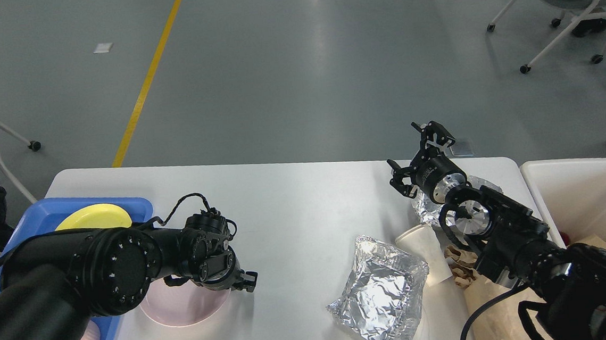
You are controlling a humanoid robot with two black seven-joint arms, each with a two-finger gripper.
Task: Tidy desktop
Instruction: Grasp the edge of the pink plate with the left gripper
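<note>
Your left gripper (248,280) sits low at the right edge of a pale pink plate (182,306); its fingers look small and dark from here, and they are closed, but you cannot tell whether they are gripping the plate rim. Your right gripper (413,151) is raised near the far right of the table, its two fingers spread wide with nothing between them.

The desktop (295,208) is the big white tabletop with rounded corners that fills the lower half of the view, bare through its middle. On its right stands a white bin (587,193), just beside the table's right end. At the left edge lies a blue tray (44,212) carrying a yellow plate (93,216) at its far end. The pink plate lies flat on the desktop just right of the tray, partly hidden under your left arm.

Right of centre rests a crumpled foil wrapper (381,298), touching a tipped white paper cup (426,249). Crumpled brown paper (488,296) lies beside the cup under your right arm, and a smaller piece of foil (428,209) shows behind the right wrist.
</note>
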